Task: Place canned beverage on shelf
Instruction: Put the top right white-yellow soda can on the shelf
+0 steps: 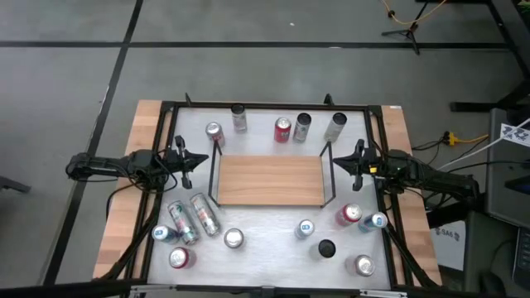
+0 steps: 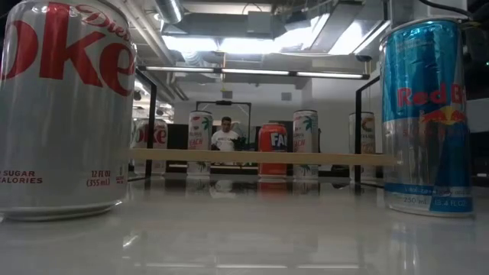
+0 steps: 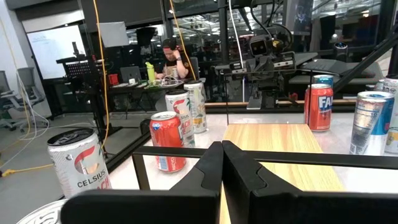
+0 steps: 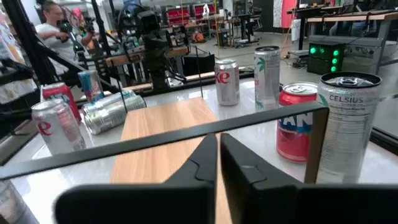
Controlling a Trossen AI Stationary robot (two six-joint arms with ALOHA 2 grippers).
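Observation:
The shelf (image 1: 269,180), a light-brown wooden board with thin black rails at its two short ends, stands at the middle of the white tabletop with nothing on it. It also shows in the low view (image 2: 260,156). Several beverage cans stand around it. My left gripper (image 1: 203,160) is shut and empty just left of the shelf's left rail, pointing at it; its shut fingers show in the left wrist view (image 3: 222,149). My right gripper (image 1: 335,161) is shut and empty just right of the right rail; it also shows in the right wrist view (image 4: 217,140).
Beyond the shelf's far side stand a silver cola can (image 1: 214,132), a red can (image 1: 282,130) and slim cans (image 1: 239,118), (image 1: 301,127), (image 1: 334,126). At the near left two cans lie on their sides (image 1: 195,218) among upright ones. At the near right stand several cans (image 1: 349,215). A person (image 2: 225,136) sits beyond the table.

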